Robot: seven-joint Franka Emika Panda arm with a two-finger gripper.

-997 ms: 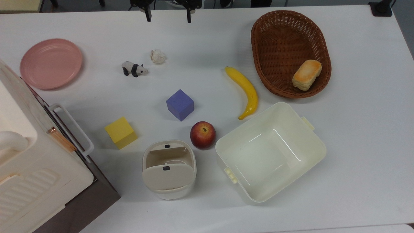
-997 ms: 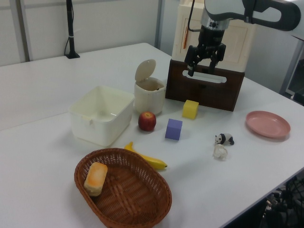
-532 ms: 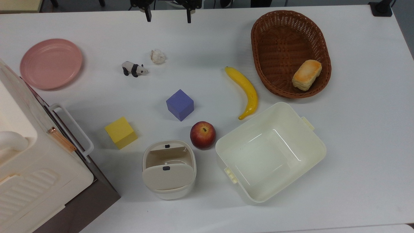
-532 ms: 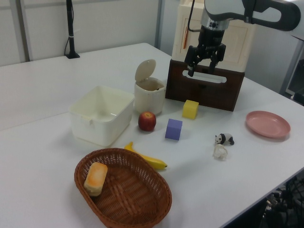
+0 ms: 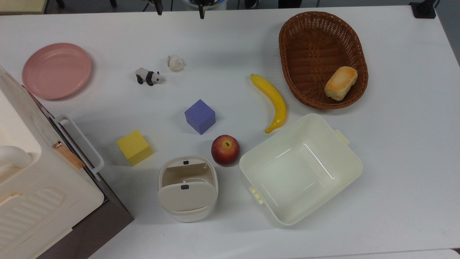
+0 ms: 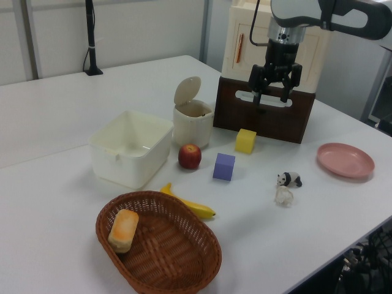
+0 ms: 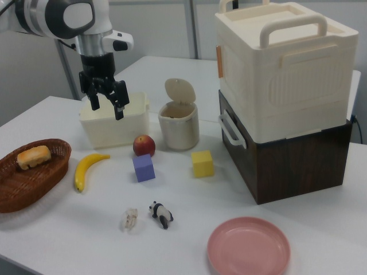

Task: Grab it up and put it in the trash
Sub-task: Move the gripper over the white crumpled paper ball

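Progress is nil so far; gripper [image 7: 106, 101] hangs high above the table with its 2 fingers spread apart and nothing between them; paper ball [image 7: 131, 219] lies well below and apart from it, just beside the panda [image 7: 161, 214]; grasping, carrying and dropping all remain; trash bin [image 7: 179, 124], in the right view to the gripper's right and lower, stands with its flap lid up.

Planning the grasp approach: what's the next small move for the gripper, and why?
Probably lower the gripper toward the paper ball. Its fingers are open and empty, high above the table, while the ball lies untouched beside the panda. The trash bin has its flap up, so only the pickup remains first.
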